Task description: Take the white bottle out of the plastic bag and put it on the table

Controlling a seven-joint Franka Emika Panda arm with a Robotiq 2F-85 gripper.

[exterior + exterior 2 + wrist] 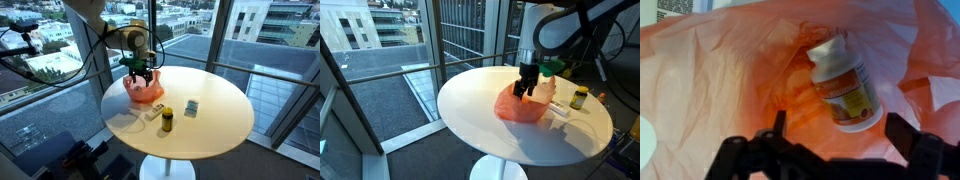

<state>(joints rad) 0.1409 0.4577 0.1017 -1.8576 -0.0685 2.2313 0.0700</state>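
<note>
An orange plastic bag (146,91) lies on the round white table (215,115); it also shows in an exterior view (520,104). In the wrist view the white bottle (843,82) with a yellow-orange label lies inside the bag (730,80), its cap pointing to the upper left. My gripper (838,128) is open, its two black fingers on either side of the bottle's base and just above the bag. In both exterior views the gripper (143,72) (527,86) hangs over the bag's opening, fingers pointing down.
A small yellow bottle with a yellow cap (167,120) (579,97) stands on the table near the bag. A small box (191,108) and a white object (152,112) (561,110) lie beside it. Glass windows surround the table.
</note>
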